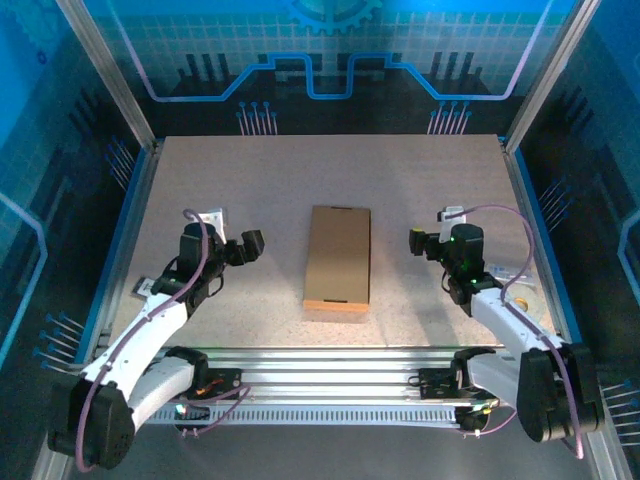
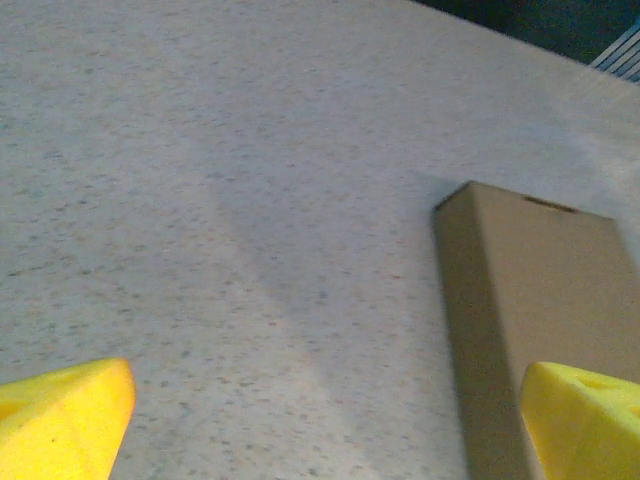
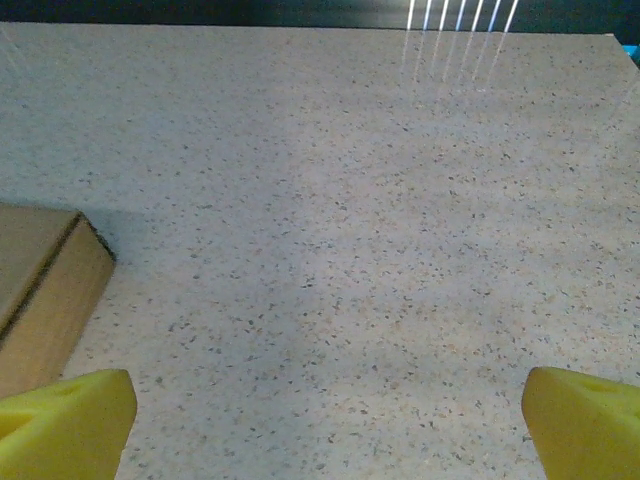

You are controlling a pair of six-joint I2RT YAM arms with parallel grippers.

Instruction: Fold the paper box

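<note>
The paper box [image 1: 338, 258] lies in the middle of the table as a closed, flat brown carton with its long side running away from me. My left gripper [image 1: 252, 246] hovers to its left, open, with nothing between the yellow fingertips [image 2: 65, 420]. In the left wrist view the paper box [image 2: 540, 300] sits at the right, clear of the jaws. To the carton's right my right gripper [image 1: 416, 240] is open and empty too, its yellow fingertips [image 3: 582, 425] wide apart. A corner of the paper box [image 3: 45, 290] shows at the left of the right wrist view.
The speckled table [image 1: 250, 170] is walled by blue-lit panels and aluminium posts at the sides and back. A ribbed metal rail [image 1: 330, 365] carrying both arm bases runs along the near edge. Bare tabletop lies on both sides of the carton and behind it.
</note>
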